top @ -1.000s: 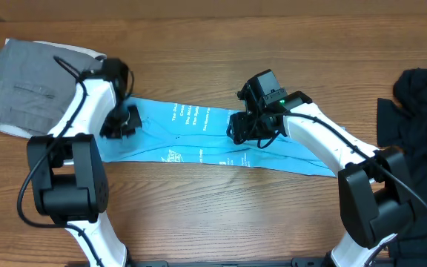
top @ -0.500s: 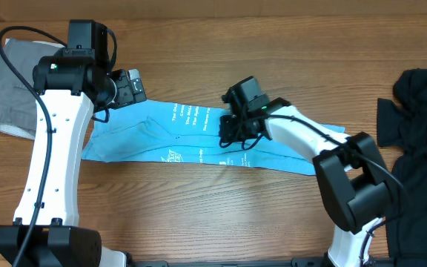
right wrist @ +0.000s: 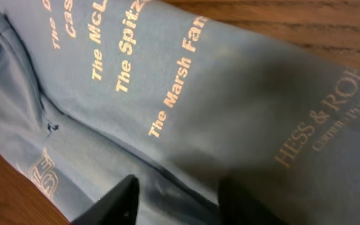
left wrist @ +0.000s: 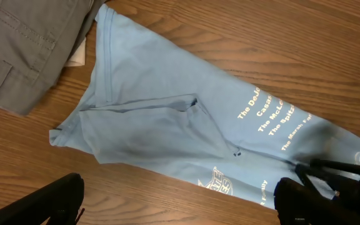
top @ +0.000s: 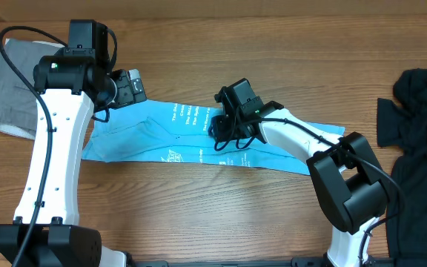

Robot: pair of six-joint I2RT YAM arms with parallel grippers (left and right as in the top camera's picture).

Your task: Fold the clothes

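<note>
The clothes, one light blue T-shirt (top: 161,137), lie folded into a long strip across the table, small white text facing up. My left gripper (top: 134,89) hangs open in the air above the strip's left end, touching nothing. In the left wrist view its dark fingers (left wrist: 61,200) frame the shirt (left wrist: 167,125) and bare wood far below. My right gripper (top: 221,135) is low over the middle of the strip. In the right wrist view its jaws stand apart (right wrist: 183,203) just over the cloth (right wrist: 230,94), with a fold ridge running between them.
A grey garment (top: 10,89) on something white lies at the back left, close to the shirt's left end (left wrist: 24,44). A heap of dark clothes (top: 421,111) fills the right edge. Bare wood runs along the front.
My left gripper let go of the shirt's left end, opened wide and rose up and back. My right gripper slid left along the strip, and its jaws now stand apart.
</note>
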